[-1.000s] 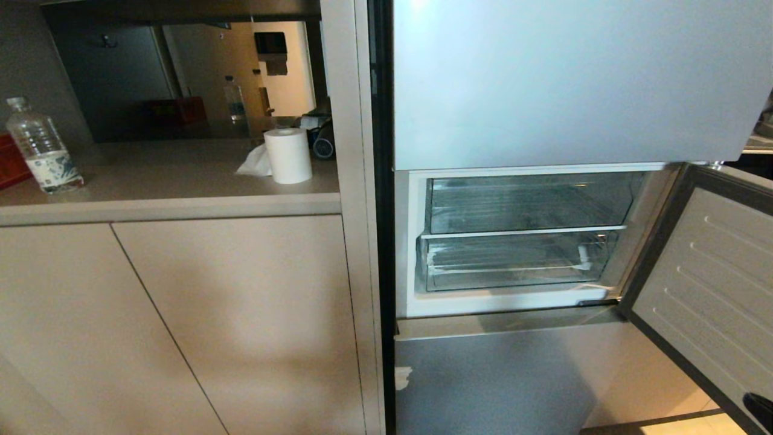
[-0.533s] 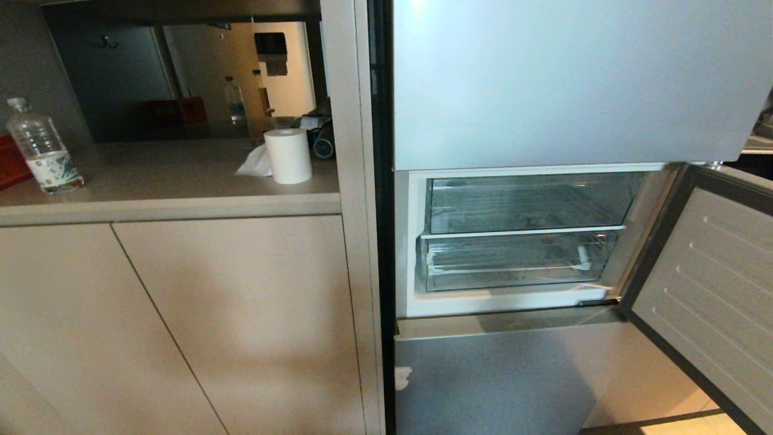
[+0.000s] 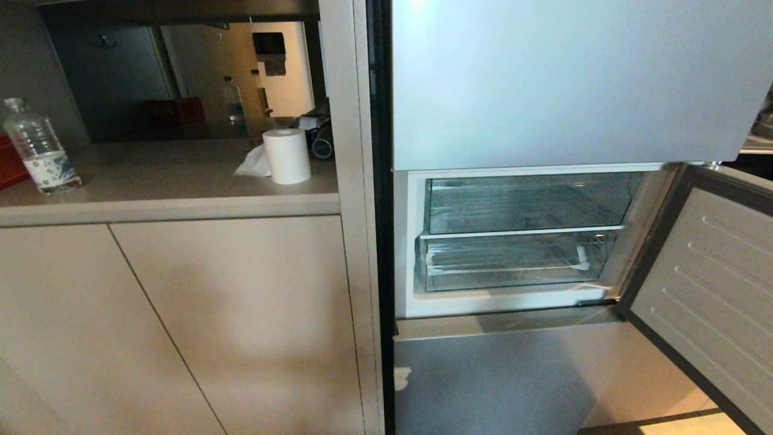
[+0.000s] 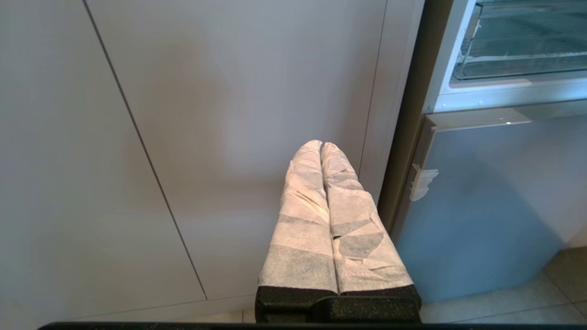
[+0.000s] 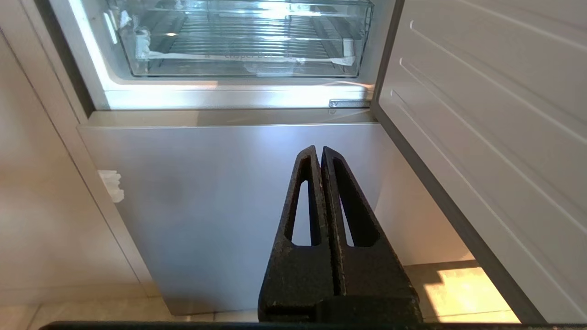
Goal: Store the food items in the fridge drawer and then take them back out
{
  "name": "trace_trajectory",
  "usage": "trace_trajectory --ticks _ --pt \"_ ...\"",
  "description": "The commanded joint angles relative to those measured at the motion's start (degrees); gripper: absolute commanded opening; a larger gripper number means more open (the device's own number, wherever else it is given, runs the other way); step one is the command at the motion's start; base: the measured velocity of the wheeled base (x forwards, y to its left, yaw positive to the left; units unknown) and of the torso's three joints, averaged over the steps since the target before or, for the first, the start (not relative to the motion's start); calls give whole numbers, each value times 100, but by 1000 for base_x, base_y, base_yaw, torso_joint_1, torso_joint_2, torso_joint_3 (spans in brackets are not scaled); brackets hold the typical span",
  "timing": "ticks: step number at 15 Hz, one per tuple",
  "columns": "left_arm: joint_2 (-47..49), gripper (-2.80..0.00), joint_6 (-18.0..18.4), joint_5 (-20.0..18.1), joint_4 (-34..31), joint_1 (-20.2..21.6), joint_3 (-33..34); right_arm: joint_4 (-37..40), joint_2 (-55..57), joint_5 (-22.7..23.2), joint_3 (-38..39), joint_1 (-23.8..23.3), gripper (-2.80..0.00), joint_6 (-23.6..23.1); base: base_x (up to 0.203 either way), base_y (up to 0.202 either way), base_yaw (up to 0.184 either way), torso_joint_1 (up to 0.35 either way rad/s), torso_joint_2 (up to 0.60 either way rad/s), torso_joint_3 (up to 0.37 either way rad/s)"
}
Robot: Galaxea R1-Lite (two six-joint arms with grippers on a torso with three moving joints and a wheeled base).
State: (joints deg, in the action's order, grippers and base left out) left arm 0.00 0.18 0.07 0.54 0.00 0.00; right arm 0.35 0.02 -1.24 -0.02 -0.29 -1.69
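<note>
The fridge drawer [image 3: 513, 266] is the lower of two clear drawers in the open fridge compartment. Its ribbed floor and faint front lettering show in the right wrist view [image 5: 243, 59], and nothing red lies in it. The food items are out of view. My right gripper [image 5: 319, 149] is shut and empty, hanging low in front of the grey lower fridge door [image 5: 220, 206], below the drawer. Over to the left of the fridge, my left gripper [image 4: 321, 144], its fingers wrapped in white tape, is shut and empty before the beige cabinet doors [image 4: 229, 137]. Neither arm shows in the head view.
The compartment's door [image 3: 712, 290] stands swung open on the right. The upper clear drawer [image 3: 531, 205] also looks empty. On the counter [image 3: 169, 205] to the left stand a water bottle [image 3: 39, 151] and a paper roll [image 3: 287, 156].
The dark tip of my right gripper, seen a second ago at the head view's lower right corner, has dropped out of that view. The fridge and drawers are unchanged.
</note>
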Motion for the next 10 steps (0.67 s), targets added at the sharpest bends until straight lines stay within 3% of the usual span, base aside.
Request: trace_trajectory --ticks 1,10 --pt "6 -280 -1 1 -1 0 9 17 -2 1 2 -4 -280 -7 7 2 -67 11 6 7" --pt "1 -280 -1 1 -1 0 9 17 -2 1 2 3 -280 -7 -1 8 -171 1 3 3"
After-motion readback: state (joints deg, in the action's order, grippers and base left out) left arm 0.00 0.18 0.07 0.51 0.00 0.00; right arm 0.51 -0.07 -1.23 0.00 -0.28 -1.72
